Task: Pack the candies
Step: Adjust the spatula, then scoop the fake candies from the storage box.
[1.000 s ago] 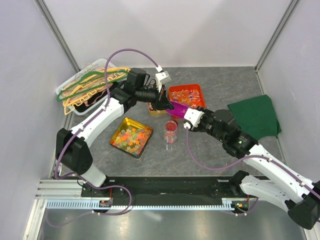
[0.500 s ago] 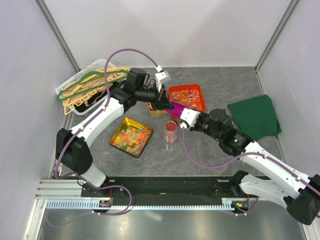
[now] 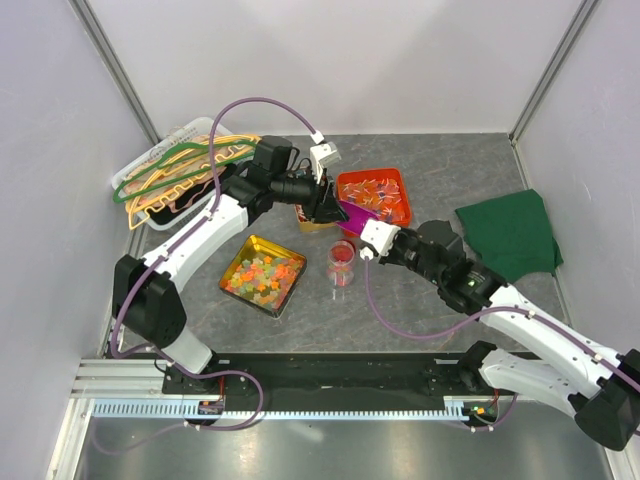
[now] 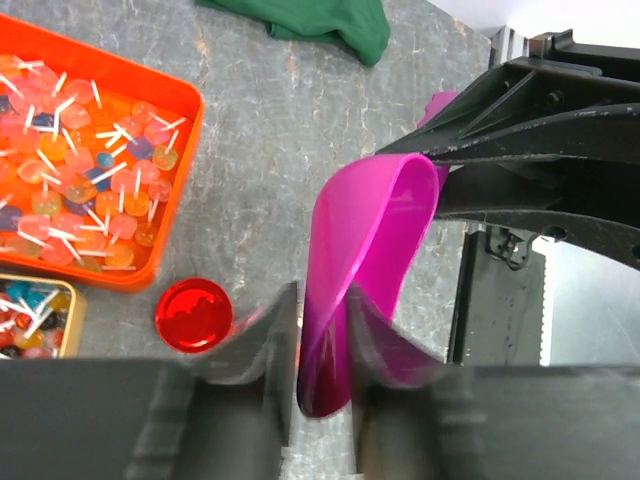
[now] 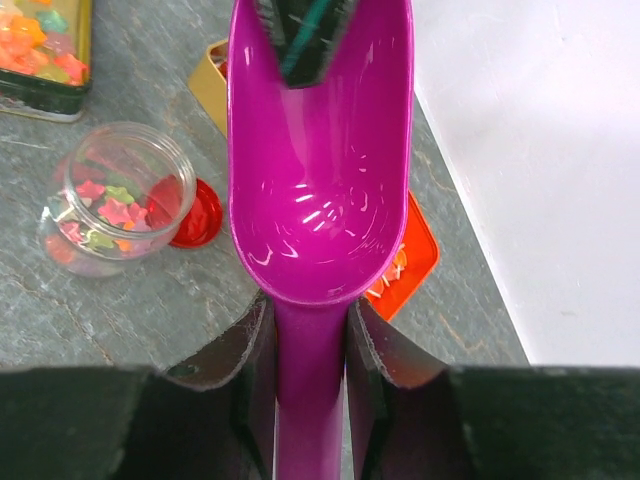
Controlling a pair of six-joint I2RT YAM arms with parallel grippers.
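Scoop (image 5: 320, 200), magenta: I see right gripper (image 5: 310, 325) fingers pressed on its handle; left gripper (image 4: 322, 315) fingers straddle its lip, grip I cannot confirm.

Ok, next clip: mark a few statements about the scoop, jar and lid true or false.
1. The magenta scoop carries candies. False: its bowl is empty.
2. The right gripper has the scoop's handle between its fingers. True.
3. The red lid is on the clear jar. False: it lies on the table beside the open jar.
4. The jar holds a few star candies. True.
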